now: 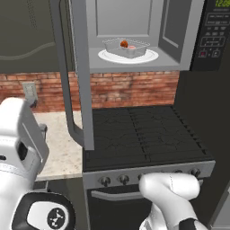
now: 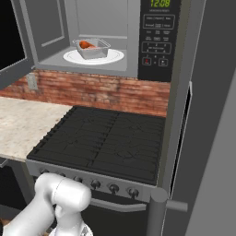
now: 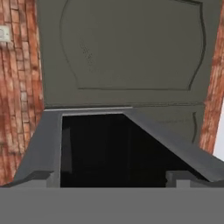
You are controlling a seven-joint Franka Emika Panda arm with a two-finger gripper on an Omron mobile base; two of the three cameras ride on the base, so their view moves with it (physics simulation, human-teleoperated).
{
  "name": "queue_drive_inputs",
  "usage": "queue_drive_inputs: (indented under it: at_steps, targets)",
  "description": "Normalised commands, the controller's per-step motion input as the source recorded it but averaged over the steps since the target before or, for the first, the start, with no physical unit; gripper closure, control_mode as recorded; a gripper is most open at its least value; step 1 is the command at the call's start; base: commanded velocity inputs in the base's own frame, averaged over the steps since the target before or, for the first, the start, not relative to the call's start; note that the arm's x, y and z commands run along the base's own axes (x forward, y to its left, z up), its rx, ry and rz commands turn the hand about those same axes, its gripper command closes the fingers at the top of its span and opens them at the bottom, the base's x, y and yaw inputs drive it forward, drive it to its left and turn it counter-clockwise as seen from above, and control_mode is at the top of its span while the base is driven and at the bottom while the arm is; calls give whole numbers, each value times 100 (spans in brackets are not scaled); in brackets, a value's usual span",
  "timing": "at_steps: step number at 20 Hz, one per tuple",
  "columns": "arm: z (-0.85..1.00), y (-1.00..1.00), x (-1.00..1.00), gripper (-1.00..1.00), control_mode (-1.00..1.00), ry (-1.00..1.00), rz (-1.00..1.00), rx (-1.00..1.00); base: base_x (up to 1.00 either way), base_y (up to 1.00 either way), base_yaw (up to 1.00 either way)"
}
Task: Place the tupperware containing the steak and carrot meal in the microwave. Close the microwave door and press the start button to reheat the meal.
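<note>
The microwave (image 1: 134, 66) stands open above the stove. Inside, the clear tupperware (image 1: 126, 48) (image 2: 92, 48) rests on the white turntable plate (image 1: 148, 56) and holds an orange carrot chunk (image 1: 123, 43) and a pinkish steak piece (image 1: 132, 46). The microwave door (image 1: 83, 90) (image 2: 14, 41) is swung out to the left, its bar handle (image 1: 67, 99) facing left. In the hand view my gripper (image 3: 111, 179) faces the door's grey frame (image 3: 48, 144) and dark glass. Its fingertips (image 3: 41, 178) are wide apart, open, with nothing between them. The black keypad (image 2: 156, 41) with green display is right of the cavity.
A black stove (image 1: 143, 130) with a knob row (image 2: 113, 188) sits under the microwave. A speckled counter (image 1: 63, 143) lies to its left, before a brick wall with an outlet (image 1: 29, 92). A tall dark panel (image 2: 207, 115) rises on the right. Grey cabinet doors (image 3: 131, 48) hang to the left of the door.
</note>
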Motion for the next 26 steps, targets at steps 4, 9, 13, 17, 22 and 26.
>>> queue_drive_inputs:
  at_steps: [4, 9, 13, 17, 22, 26]
  targets:
    - [-7, 0, 66, -100, -100, 0, -12, 0, 0, 0, 0]
    - [-5, 0, 71, -100, -100, 0, -11, 0, 0, 0, 0]
    - [0, -1, 69, -100, -100, 0, -13, 0, 0, 0, 0]
    - [0, -41, 23, -100, -100, 0, -22, 0, 0, 0, 0]
    - [0, -87, -1, -100, -100, 0, -28, 2, 0, 0, 0]
    - [0, -100, -9, -100, -100, -4, -30, 6, 0, 0, 0]
